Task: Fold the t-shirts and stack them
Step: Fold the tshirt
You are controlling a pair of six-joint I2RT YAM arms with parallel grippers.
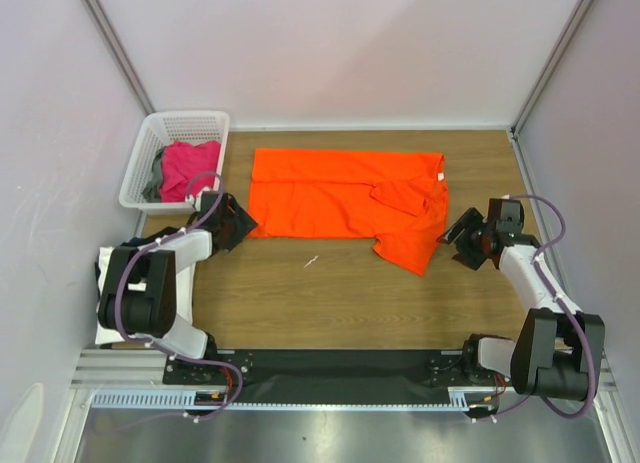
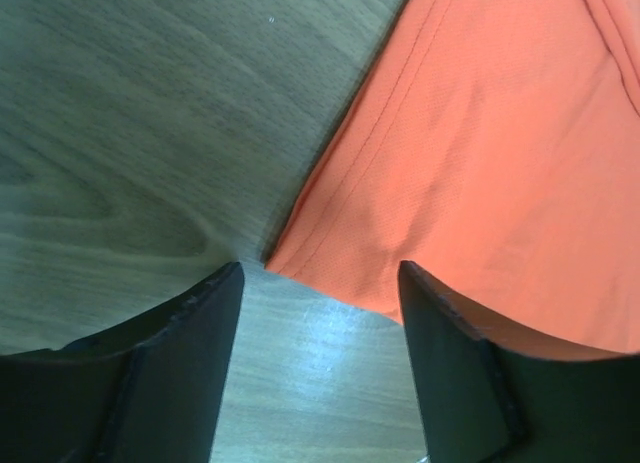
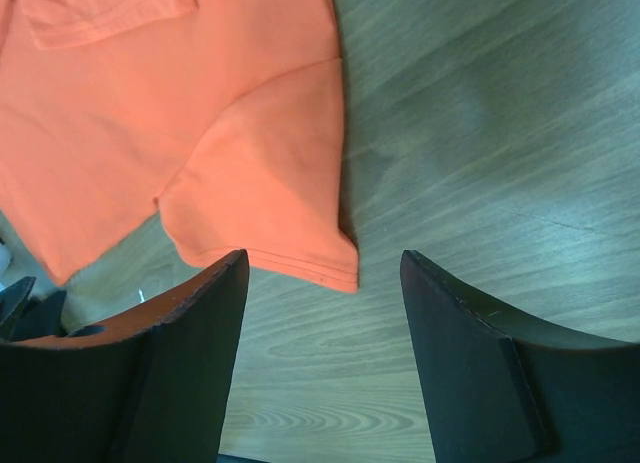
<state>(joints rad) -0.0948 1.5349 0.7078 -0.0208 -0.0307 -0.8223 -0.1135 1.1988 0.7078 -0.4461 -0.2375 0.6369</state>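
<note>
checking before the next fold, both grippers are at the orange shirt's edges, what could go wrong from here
1. Only the hem corner of the orange t-shirt lies between the open jaws of the left gripper; closing may slip off it.
2. The sleeve sits off-centre in the open right gripper; it might miss, or drag the sleeve and skew the fold.

Both arms are built alike, with white link shells between chunky black joint housings. From overhead, the left arm (image 1: 150,283) sits at eight o'clock and the right arm (image 1: 545,313) at four. A thin lilac-grey cable (image 1: 118,308) loops loosely along each one. The left gripper (image 2: 320,268) and right gripper (image 3: 325,258) each end in two broad matte-black fingers (image 3: 470,353) with curved, slightly scuffed edges.
</note>
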